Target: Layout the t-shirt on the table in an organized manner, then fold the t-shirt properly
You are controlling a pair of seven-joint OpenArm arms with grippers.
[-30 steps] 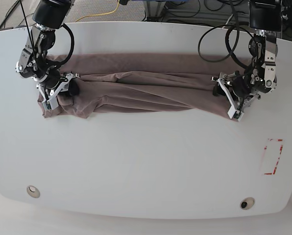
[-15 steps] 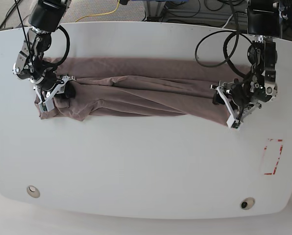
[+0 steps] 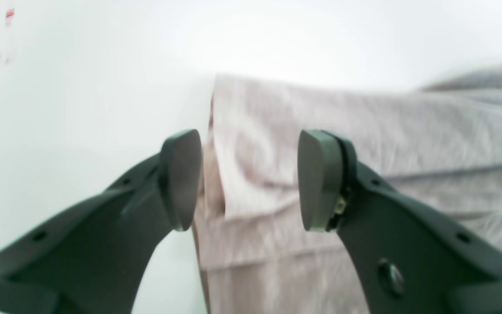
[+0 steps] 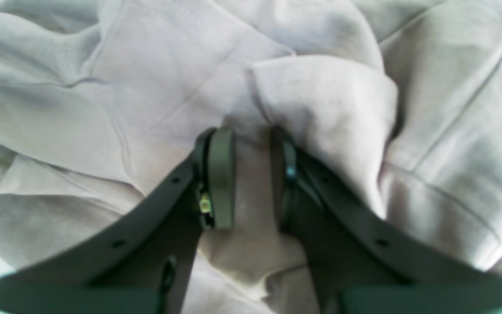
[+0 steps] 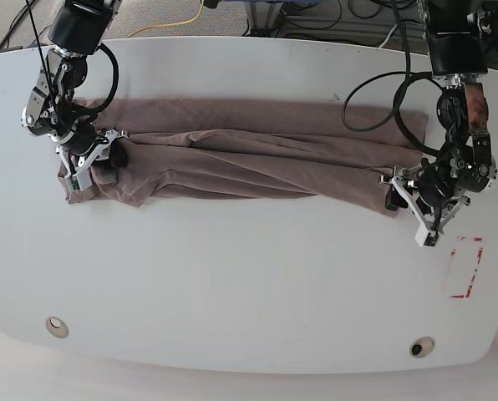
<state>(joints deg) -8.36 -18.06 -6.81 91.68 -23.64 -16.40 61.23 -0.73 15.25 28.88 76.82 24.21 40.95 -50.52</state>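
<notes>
The t-shirt (image 5: 232, 154) lies stretched in a long rumpled band across the far half of the table (image 5: 232, 284), running from near the table's left edge almost to its right edge in the base view, with creases along its length and a bunched mass of cloth at the left end. The right gripper (image 4: 251, 174) sits on that bunched left end; its jaws stand close together and are clamped on a fold of the t-shirt, with cloth pinched between the 2 pads and more cloth draped over the right-hand finger. The left gripper (image 3: 249, 179) is at the other end of the t-shirt, near the table's right edge; its jaws stand wide apart, and the edge of the cloth shows beyond the gap between them, with nothing pinched. A red dashed rectangle mark (image 5: 464, 267) lies on the table just beside that gripper, toward the near right corner. 2 small round holes (image 5: 57, 326) sit along the near edge.
</notes>
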